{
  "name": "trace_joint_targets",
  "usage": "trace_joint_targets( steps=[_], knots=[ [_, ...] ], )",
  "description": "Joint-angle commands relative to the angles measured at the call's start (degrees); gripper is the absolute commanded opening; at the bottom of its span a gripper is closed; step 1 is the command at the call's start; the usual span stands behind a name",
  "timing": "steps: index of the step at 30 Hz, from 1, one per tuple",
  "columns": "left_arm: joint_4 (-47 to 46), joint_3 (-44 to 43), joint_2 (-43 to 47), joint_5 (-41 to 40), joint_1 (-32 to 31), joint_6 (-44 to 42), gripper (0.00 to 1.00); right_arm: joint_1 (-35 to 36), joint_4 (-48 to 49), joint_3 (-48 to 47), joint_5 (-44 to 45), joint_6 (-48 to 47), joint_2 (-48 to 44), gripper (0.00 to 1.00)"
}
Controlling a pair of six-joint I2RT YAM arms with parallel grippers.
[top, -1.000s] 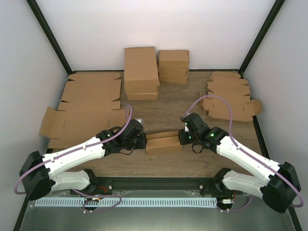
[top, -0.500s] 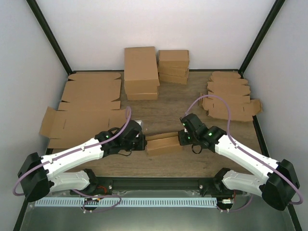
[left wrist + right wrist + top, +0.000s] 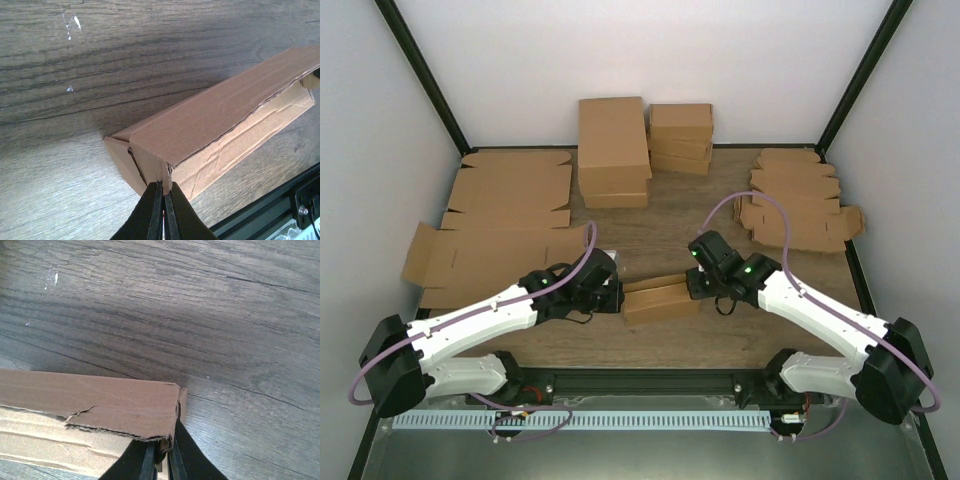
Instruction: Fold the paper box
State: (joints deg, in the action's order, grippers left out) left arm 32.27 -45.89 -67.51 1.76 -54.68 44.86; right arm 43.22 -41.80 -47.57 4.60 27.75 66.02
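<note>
Since the earlier frame, the right arm was swung slightly to the left and farther in, and its right pincer (image 3: pixel 695 283) was kept at the right end of the paper box (image 3: pixel 660 298). The box and the left arm were hardly shifted. The box was laid lengthwise, left to right, toward the near edge of the worktop (image 3: pixel 670 225), between the two arms. The left pincer (image 3: pixel 618 297) was clamped tight on a thin cardboard corner at the box's left end. The right pincer was nipped almost closed on the wall edge at the right end. Closed boxes (image 3: pixel 613 150) were stacked at the far side.
</note>
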Motion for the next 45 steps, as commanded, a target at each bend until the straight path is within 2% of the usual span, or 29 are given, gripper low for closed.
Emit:
trace_joint_targets(
  steps=[1, 6, 9, 14, 16, 21, 31, 45],
  knots=[
    [3.5, -1.1, -1.0, 0.2, -0.1, -1.0, 0.04, 0.7, -1.5, -2.7, -1.3, -0.7, 1.9, 0.07],
    [5.5, -2.3, -1.3, -0.8, 0.0, -1.8, 0.04, 0.7, -1.7, -2.8, 0.1, 0.9, 0.3, 0.02],
    [5.4, -2.6, -1.5, -1.1, 0.3, -2.0, 0.04, 1.5, -0.6, -2.3, -1.9, 3.4, -0.7, 0.01],
    [5.4, -3.4, -0.8, 0.2, 4.0, -4.5, 0.04, 7.9, 3.4, -1.3, -0.4, 12.5, -1.8, 0.02],
    [5.4, -4.0, -0.4, 1.7, 6.6, -8.6, 0.04, 10.6, 4.4, -1.7, 0.8, 17.3, -1.0, 0.05],
    [6.8, -5.1, -0.6, 5.3, 10.6, -13.0, 0.04, 17.9, 3.2, -4.1, 8.1, 26.4, 3.1, 0.06],
    [3.3, 1.6, 4.8, 11.1, 10.6, -12.7, 0.04, 19.1, 0.7, -3.4, 10.1, 27.2, 3.8, 0.08],
    [3.5, 4.3, 6.5, 12.0, 10.0, -11.3, 0.04, 20.6, -5.4, -5.7, 12.1, 27.8, 5.6, 0.09]
  ],
)
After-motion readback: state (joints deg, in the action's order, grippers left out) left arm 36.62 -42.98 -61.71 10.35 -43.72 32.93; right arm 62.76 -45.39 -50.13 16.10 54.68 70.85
